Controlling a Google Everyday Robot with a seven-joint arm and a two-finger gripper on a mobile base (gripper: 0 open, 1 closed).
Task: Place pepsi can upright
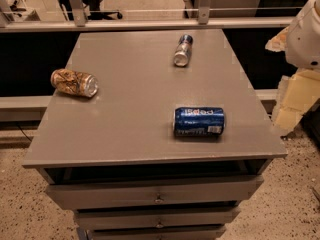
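Though sideways — pepsi can (199, 122); jaws open

A grey desk (135, 129) is standing just in front of me, its drawers (159, 196) stacking down the front. Speckled floor (22, 209) is spreading out on both sides. Behind it a pale metal rail (150, 24) is running across, and my yellowish gripper fingers (295, 101) are hanging at the right. The light is falling dim and warm.
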